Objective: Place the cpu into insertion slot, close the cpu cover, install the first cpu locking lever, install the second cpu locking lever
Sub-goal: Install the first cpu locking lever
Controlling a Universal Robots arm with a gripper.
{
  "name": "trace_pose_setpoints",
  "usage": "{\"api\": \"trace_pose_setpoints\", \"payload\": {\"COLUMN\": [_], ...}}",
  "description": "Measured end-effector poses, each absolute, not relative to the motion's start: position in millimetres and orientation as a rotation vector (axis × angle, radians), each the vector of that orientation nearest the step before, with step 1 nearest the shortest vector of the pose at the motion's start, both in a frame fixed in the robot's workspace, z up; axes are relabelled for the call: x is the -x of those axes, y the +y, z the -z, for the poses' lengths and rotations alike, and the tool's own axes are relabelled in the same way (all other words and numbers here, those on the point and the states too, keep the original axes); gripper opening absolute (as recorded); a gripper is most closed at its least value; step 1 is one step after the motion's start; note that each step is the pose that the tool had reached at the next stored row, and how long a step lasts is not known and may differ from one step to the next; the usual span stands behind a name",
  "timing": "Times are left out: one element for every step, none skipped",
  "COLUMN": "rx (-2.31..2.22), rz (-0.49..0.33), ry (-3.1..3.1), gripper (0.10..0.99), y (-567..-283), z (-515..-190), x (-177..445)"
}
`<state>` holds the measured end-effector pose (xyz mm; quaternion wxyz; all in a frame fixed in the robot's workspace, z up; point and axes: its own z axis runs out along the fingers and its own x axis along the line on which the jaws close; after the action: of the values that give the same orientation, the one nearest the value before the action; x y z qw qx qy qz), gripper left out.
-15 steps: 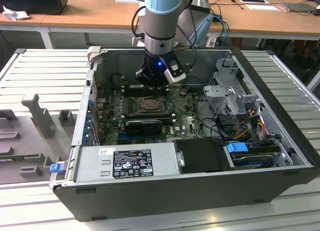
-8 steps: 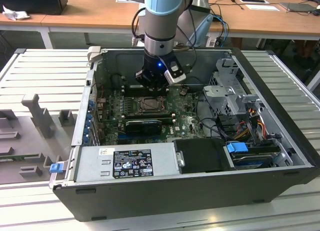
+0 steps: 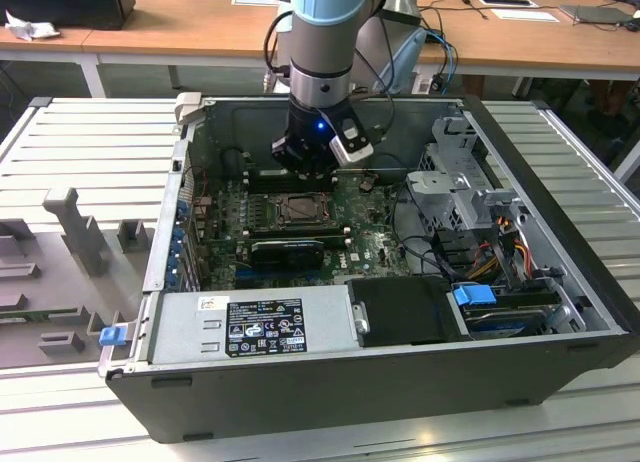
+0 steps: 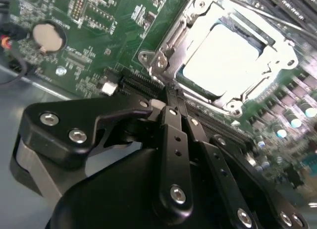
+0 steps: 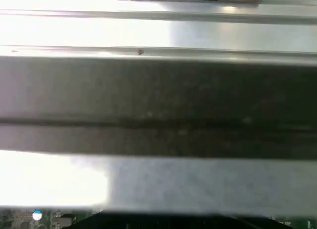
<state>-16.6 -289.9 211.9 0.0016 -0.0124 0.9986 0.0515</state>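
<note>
- Ribbed grey metal bench (image 3: 560, 402) carries an open black computer case (image 3: 400, 382) in the middle of the exterior view, with wooden desks (image 3: 200, 22) across the top of the frame.
- Coming down from the top centre, the arm (image 3: 330, 32) stands near vertical, its pale blue and silver wrist pointing straight into the case.
- Its black pincer (image 3: 305, 167) hangs just above the green circuit board (image 3: 365, 237), at the far edge of the insertion slot (image 3: 297, 210).
- In the second wrist view the pincer (image 4: 171, 102) shows matte black linkages with bright screw heads; its fingers (image 4: 173, 115) look pressed together with nothing between them, their tips close to the socket's near edge.
- The cpu (image 4: 223, 58) lies flat in the socket in the upper right of that view, its pale metal face glaring white under the light.
- The cpu cover (image 4: 198, 21), a thin shiny silver frame, lies around the chip, its square opening showing the chip's face.
- A round silver coin cell (image 4: 48, 36) sits on the board at upper left.
- In the first wrist view a grey case wall (image 5: 158, 105) runs across the frame.
</note>
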Motion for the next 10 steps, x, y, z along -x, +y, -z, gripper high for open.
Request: {"api": "trace_pose_setpoints", "payload": {"rx": [0.039,0.039,0.039,0.039,0.039,0.039,0.039,0.039,0.039,0.039], "rz": [-0.161,-0.16,-0.159,-0.16,-0.159,-0.159,-0.159,-0.159,-0.159,-0.159], "ry": [3.134,3.134,3.134,3.134,3.134,3.134,3.134,3.134,3.134,3.134], "gripper": [0.106,0.106,0.106,0.106,0.106,0.106,0.106,0.106,0.106,0.106], "y": [-289.9,-289.9,-289.8,-289.8,-290.1,-290.5,-291.0,-291.4,-291.8,-292.2], "z": [-216.9,-220.1,-221.1,-221.0,-221.0,-221.1,-221.1,-221.1,-221.1,-221.1], "x": [16.6,16.6,16.6,16.6,16.6,16.6,16.6,16.6,16.6,16.6]}}
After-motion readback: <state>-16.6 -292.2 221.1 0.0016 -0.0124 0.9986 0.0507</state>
